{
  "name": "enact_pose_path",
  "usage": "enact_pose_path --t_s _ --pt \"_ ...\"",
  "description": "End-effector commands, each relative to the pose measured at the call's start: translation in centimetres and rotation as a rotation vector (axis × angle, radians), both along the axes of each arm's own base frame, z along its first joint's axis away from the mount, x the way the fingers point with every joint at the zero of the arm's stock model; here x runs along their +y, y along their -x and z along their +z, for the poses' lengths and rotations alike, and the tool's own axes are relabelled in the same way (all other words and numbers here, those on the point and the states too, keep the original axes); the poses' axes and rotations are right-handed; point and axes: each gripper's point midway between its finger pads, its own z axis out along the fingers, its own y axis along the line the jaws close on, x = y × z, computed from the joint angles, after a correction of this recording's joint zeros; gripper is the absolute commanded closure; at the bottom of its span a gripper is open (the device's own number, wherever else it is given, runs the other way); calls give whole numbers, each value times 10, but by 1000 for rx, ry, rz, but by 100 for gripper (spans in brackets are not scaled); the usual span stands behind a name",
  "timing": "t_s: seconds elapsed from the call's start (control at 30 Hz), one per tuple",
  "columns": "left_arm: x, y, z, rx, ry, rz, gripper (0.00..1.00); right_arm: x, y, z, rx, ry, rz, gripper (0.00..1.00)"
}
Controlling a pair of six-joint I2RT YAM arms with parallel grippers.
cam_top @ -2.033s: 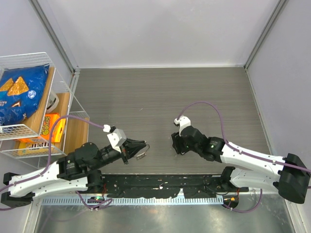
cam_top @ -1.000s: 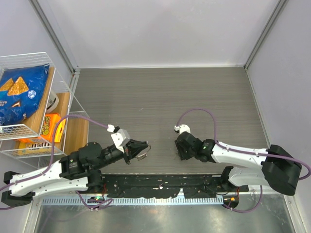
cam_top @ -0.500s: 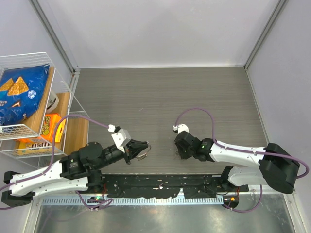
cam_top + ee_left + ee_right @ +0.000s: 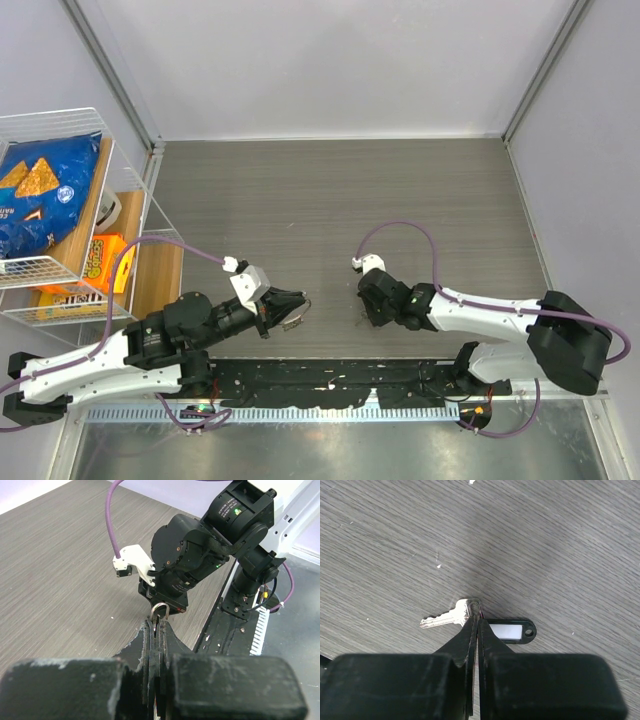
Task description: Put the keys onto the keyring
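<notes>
My left gripper (image 4: 159,623) is shut on the keyring (image 4: 160,611), a thin silver loop that sticks out past its tips. The top view shows this gripper (image 4: 298,306) hovering left of centre. My right gripper (image 4: 476,618) is low on the table with its jaws shut at the edge of the head of a silver key (image 4: 447,617), which lies flat. A black tag with a white label (image 4: 512,630) lies beside that key's head. From above, the right gripper (image 4: 367,312) partly hides the key. Another key hangs from the keyring.
A wire rack (image 4: 120,150) at the left edge holds a blue chip bag (image 4: 40,195) and an orange packet (image 4: 105,262). A black rail (image 4: 330,385) runs along the near edge. The right arm (image 4: 200,565) fills the space ahead of the left gripper.
The right gripper's jaws have closed at the key's head, and that arm has come down. The left gripper has stayed put with the keyring.
</notes>
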Motion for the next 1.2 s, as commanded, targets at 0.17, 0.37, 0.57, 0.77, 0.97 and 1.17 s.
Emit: enact_pose_path --t_s 0.17,0.37,0.57,0.77,0.97,1.17 --pt "-1 0 19 -17 66 -4 100 17 -10 64 -128 -173 17 94" --pt "-2 2 25 -22 80 -13 100 24 2 122 -229 -282 158 94" --pt "-8 2 27 -24 70 -24 100 18 8 115 -193 -195 218 94" --pt "-10 3 25 -14 67 -33 100 13 4 57 -107 -62 170 94" --pt "-5 3 25 -11 64 -22 100 34 13 12 23 -48 217 94" --pt "0 2 22 -8 57 -7 100 37 0 -3 24 -37 129 94"
